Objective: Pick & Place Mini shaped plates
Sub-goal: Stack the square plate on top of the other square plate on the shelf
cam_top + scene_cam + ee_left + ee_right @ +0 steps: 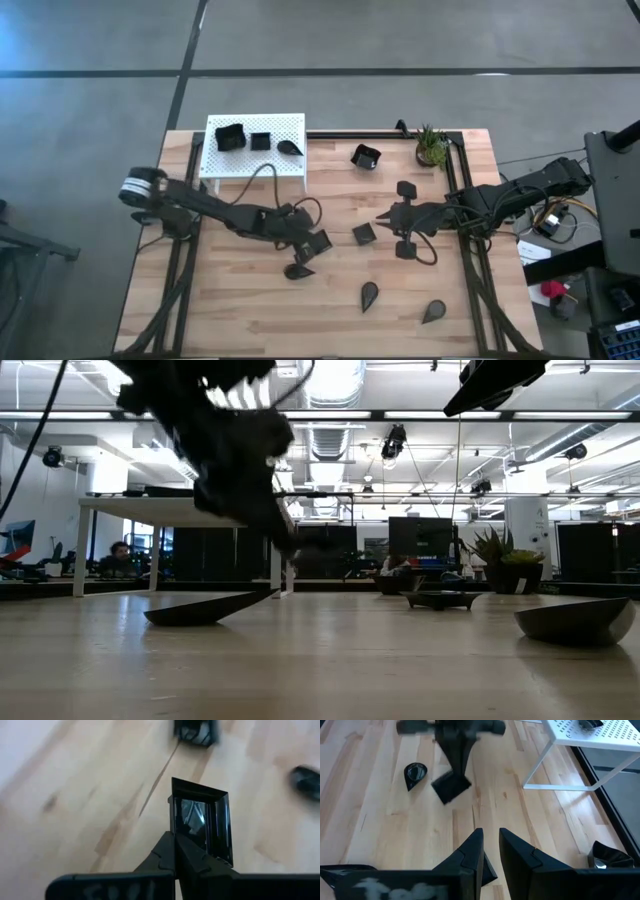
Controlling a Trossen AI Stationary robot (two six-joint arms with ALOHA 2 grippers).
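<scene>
High view: a pale wooden table (250, 300) is seen from above, standing on a grey concrete floor (400, 40) crossed by dark lines. In the low view, an open hall with ceiling lights, desks and monitors is seen beyond the table, and a person (120, 555) is seated far off on the left.

A white perforated platform (255, 158) stands at the far left of the table, and three black plates are counted on it. A small potted plant (432, 146) stands at the far right. One larger black plate (366, 156) lies just left of the plant.

Four more black plates are counted on the bare wood: two teardrop ones (369, 295) near the front, one teardrop (299, 271) by the left arm, and one square (364, 233) at the centre.

A square plate (202, 822) is clamped by its edge in the left gripper (312, 243), held tilted above the table's centre. The right gripper's fingers (472, 852) stand slightly apart, and nothing is held between them.
</scene>
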